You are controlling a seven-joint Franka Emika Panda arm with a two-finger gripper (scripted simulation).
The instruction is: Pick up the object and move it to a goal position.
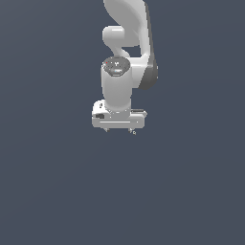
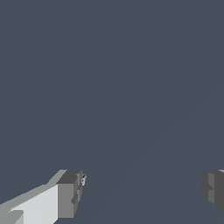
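The Panda arm [image 1: 125, 57] hangs down from the upper centre of the exterior view, its white wrist ending in a gripper [image 1: 119, 130] just above the middle of the frame, seen almost straight down its own axis so that only two small fingertip nubs poke out under the hand body. In the wrist view the two fingers [image 2: 70, 192] stand well apart, one at the lower left of the frame and the other at the lower right edge, with bare dark floor [image 2: 113, 87] between them but for a tiny pale object at the left finger's inner side: the hand is spread wide and holds nothing. The object the task names shows tiny in both pictures. The exterior view gives uniform slate-grey ground all round the arm, save for the tiny object just right of the right fingertip, and the wrist view gives the same flat surface, crossed by a faint lighter band running from the lower middle toward the right edge, which looks like shading, not a thing. No goal marker is visible. So the relation the next move depends on, which way the object lies from the hand, can be read here: beside one fingertip, though how its long axis runs cannot. My judgement is that the pick-up has not begun, and the arm would first have to line up its open fingers with the object.
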